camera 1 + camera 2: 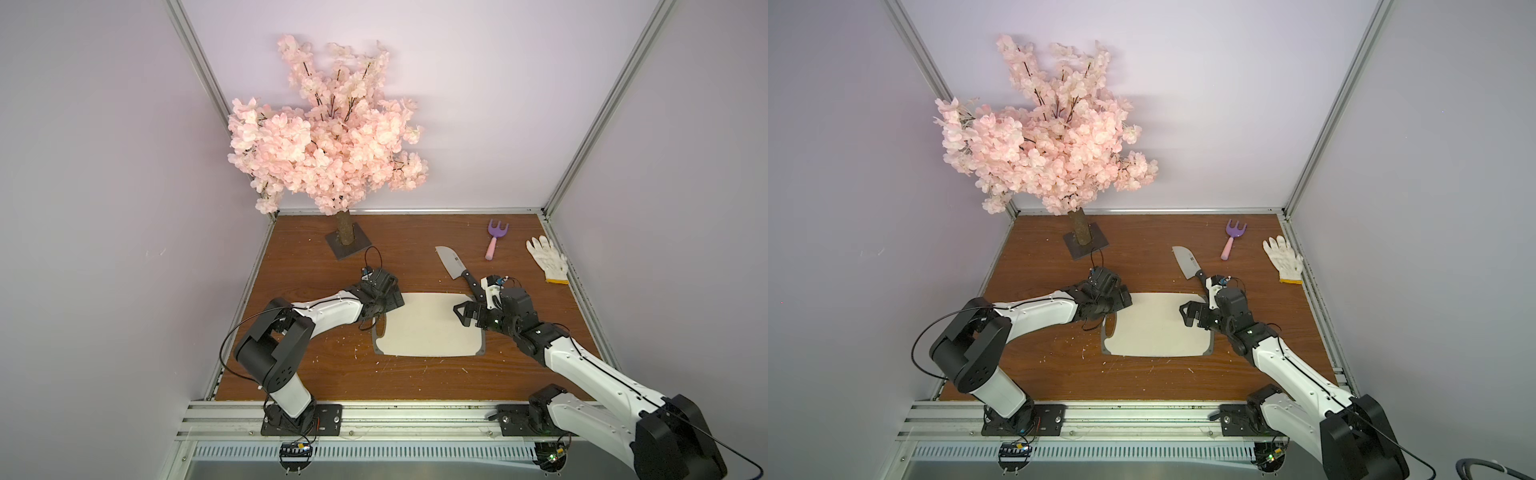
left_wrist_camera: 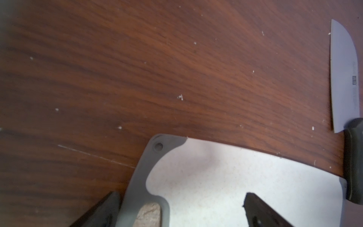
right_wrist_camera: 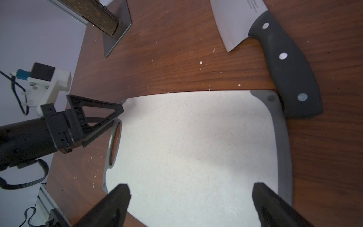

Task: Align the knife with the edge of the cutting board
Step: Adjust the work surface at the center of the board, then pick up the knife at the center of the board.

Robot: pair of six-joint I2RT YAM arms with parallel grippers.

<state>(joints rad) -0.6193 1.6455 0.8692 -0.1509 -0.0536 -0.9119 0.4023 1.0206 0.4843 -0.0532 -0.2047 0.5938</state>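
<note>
The off-white cutting board (image 1: pixel 428 332) (image 1: pixel 1158 332) lies flat mid-table, its handle hole toward the left arm. The knife (image 1: pixel 451 262) (image 1: pixel 1187 262) lies slanted beyond it, blade pointing away. The butt of its black riveted handle (image 3: pixel 290 68) sits at the board's far right corner. My left gripper (image 1: pixel 395 302) (image 2: pixel 181 198) hangs open over the board's handle-hole end (image 2: pixel 149 214), holding nothing. My right gripper (image 1: pixel 461 318) (image 3: pixel 191 188) is open above the board's right part (image 3: pixel 196 147), near the knife handle but apart from it. The blade (image 2: pixel 343 78) also shows in the left wrist view.
A pink blossom tree on a dark base plate (image 1: pixel 345 245) stands at the far left. A purple-and-pink toy fork (image 1: pixel 493 239) and a white glove (image 1: pixel 548 259) lie at the far right. Aluminium rails (image 1: pixel 582 291) and walls border the brown table.
</note>
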